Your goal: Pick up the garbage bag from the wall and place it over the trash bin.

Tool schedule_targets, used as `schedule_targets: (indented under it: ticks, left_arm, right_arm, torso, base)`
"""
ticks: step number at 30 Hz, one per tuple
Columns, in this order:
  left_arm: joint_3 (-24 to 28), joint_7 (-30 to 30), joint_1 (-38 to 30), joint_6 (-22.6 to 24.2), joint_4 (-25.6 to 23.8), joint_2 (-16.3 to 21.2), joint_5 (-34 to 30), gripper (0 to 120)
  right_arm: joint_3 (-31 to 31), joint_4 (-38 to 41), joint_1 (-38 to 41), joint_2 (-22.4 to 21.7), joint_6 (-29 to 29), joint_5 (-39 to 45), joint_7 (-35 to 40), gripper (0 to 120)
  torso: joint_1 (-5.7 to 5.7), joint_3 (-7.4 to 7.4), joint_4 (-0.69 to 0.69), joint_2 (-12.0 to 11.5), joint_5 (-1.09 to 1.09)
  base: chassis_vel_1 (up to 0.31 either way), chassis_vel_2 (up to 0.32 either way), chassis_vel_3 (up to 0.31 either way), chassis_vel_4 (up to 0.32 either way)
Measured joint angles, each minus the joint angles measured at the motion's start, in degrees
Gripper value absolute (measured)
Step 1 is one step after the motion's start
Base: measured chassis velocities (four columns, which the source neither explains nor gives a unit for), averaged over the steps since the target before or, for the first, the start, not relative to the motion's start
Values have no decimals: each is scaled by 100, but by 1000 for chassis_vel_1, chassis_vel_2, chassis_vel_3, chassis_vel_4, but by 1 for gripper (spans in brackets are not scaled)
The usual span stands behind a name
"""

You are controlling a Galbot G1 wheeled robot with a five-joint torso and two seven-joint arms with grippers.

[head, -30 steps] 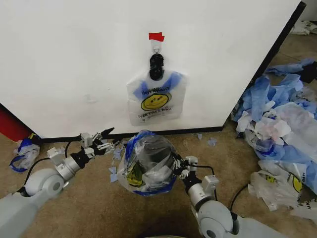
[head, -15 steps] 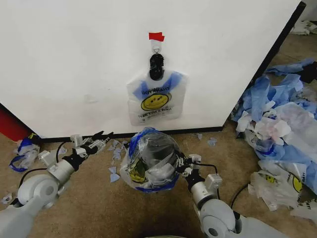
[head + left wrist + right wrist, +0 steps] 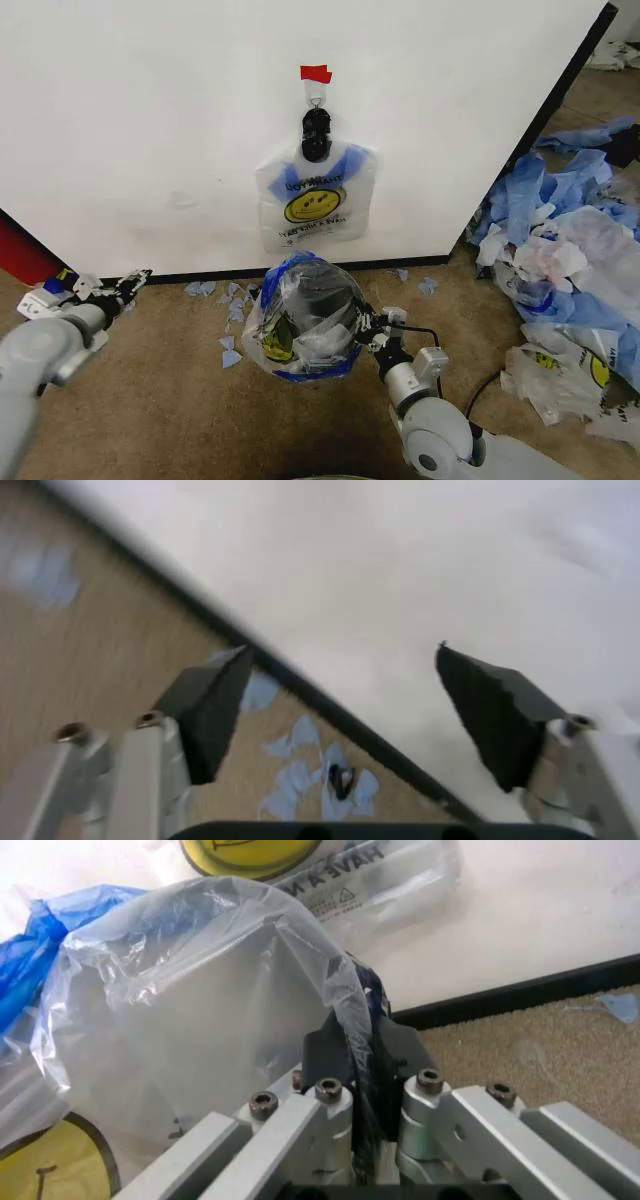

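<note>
The right gripper (image 3: 358,327) is pinched shut on the rim of the garbage bag (image 3: 300,320) draped over the trash bin (image 3: 318,297), at its right side, while the left gripper (image 3: 133,281), wide open and holding nothing, is far off to the left.

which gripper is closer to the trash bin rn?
Right. The right gripper is shut on the garbage bag at the trash bin's rim; the left gripper is open, off by the wall.
</note>
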Motion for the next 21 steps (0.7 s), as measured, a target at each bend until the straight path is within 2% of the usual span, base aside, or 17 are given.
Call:
schedule_targets:
  ticks: [1,2,3,4,7,8,10,12,13,15,21]
  left_arm:
    - [-5,432,169,-30,-234,-34,452,81]
    - [-5,432,169,-30,-234,-34,452,81]
    - [10,807,321,-62,-497,-54,782,84]
    - [67,925,397,-85,-698,-52,951,84]
    - [624,1037,459,-149,-1399,149,1570,71]
    - [624,1037,459,-149,-1399,149,1570,71]
    - [984,1032,504,-144,-1728,376,1740,63]
    - [1187,992,562,-68,-1948,567,1749,57]
    - [1230,974,582,-29,-2006,632,1736,51]
    - [1252,940,595,20,-2055,682,1696,47]
    - [1309,930,752,84,-2405,779,1677,22]
  right_arm:
    - [3,-9,6,1,1,2,-1,1]
    - [3,-9,6,1,1,2,-1,1]
    - [2,-17,9,1,1,4,-4,1]
    - [3,-22,13,1,2,4,-8,1]
    - [3,-41,25,-21,10,-2,-24,1]
    - [3,-41,25,-21,10,-2,-24,1]
    - [9,-41,20,-40,13,-6,-26,1]
    - [13,-38,8,-54,13,-8,-28,1]
    - [19,-37,2,-57,13,-10,-29,1]
    - [22,-37,-1,-59,14,-10,-30,1]
    - [-15,-69,44,-23,16,-18,-45,1]
  torso:
    - [0,0,5,0,-1]
    - [0,0,5,0,-1]
    - [-1,-1,3,0,1]
    - [-1,-1,4,0,3]
    - [0,-1,-6,1,-1]
    - [0,-1,-6,1,-1]
    - [0,-1,-5,1,5]
    - [0,-1,-4,1,2]
    - [0,-1,-1,1,3]
    - [0,-1,0,1,2]
    - [0,-1,-2,1,1]
  base:
    - [0,0,0,0]
    - [0,0,0,0]
    - [0,0,0,0]
    - [0,0,0,0]
    - [0,0,0,0]
    - [0,0,0,0]
    - [0,0,0,0]
    - [0,0,0,0]
    - [0,0,0,0]
    - [0,0,0,0]
    - [0,0,0,0]
